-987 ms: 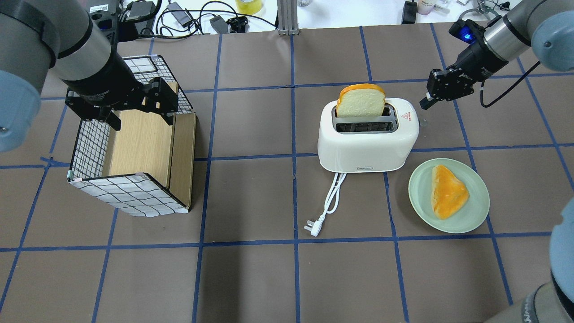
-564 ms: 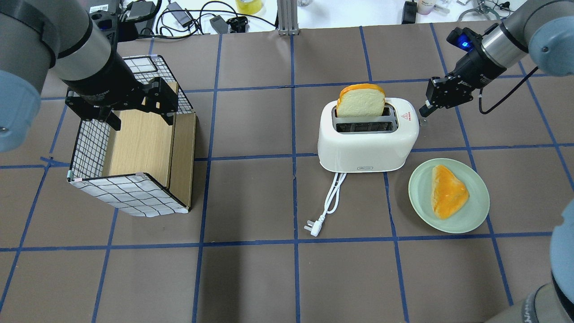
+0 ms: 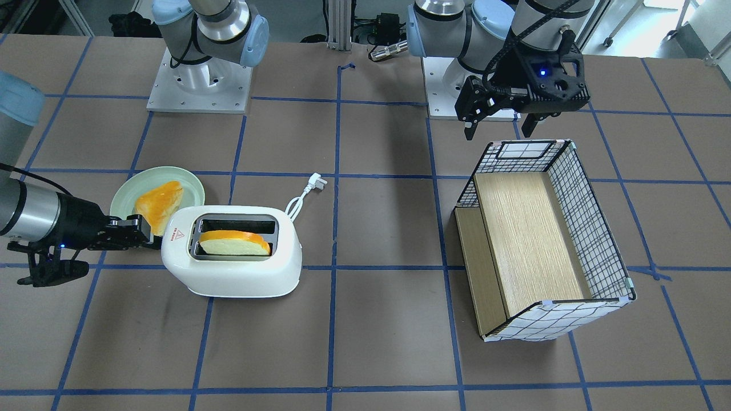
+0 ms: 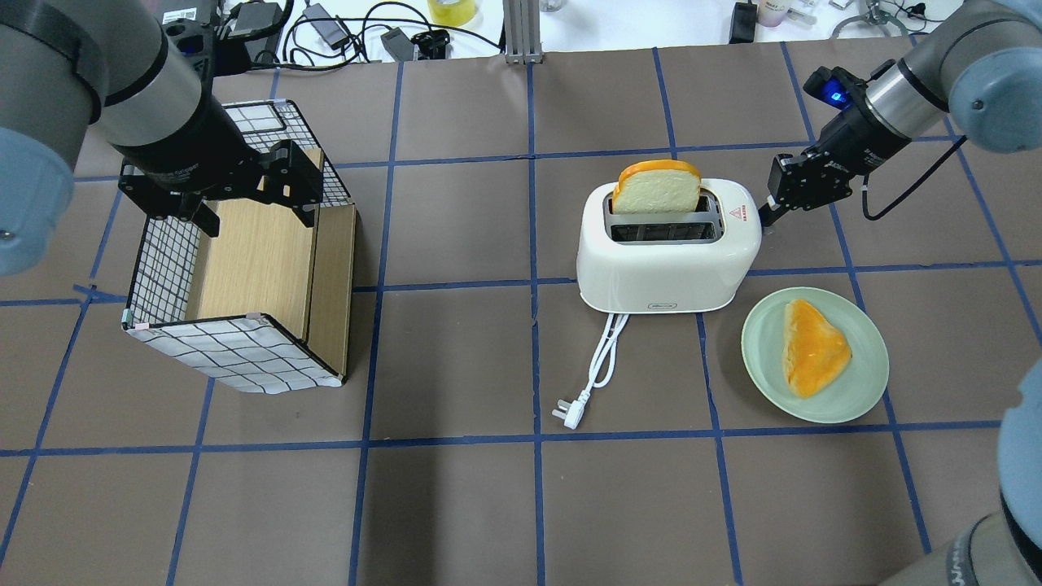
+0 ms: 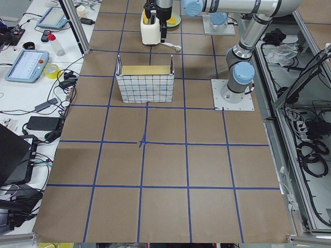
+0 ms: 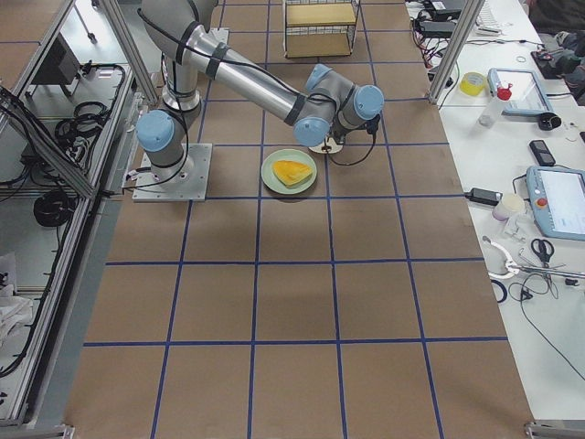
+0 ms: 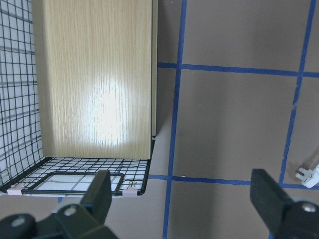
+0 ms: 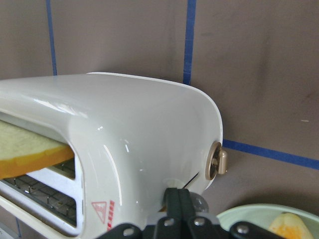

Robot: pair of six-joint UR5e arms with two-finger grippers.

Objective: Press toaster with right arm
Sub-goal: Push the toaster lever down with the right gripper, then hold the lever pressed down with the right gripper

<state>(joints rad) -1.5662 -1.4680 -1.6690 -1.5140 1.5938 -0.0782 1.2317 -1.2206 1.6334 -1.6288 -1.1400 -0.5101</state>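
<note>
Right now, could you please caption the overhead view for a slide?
Right pincer at the toaster's end, bread in one slot; left pincer above basket.

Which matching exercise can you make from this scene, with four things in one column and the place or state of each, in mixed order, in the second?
Column one
1. bread slice
2. green plate
3. left gripper
4. plug

Column two
A. open, over the wire basket
B. lying free on the table
C. standing in a slot of the toaster
D. holds an orange-topped bread piece

Pairs: 1-C, 2-D, 3-A, 4-B
</note>
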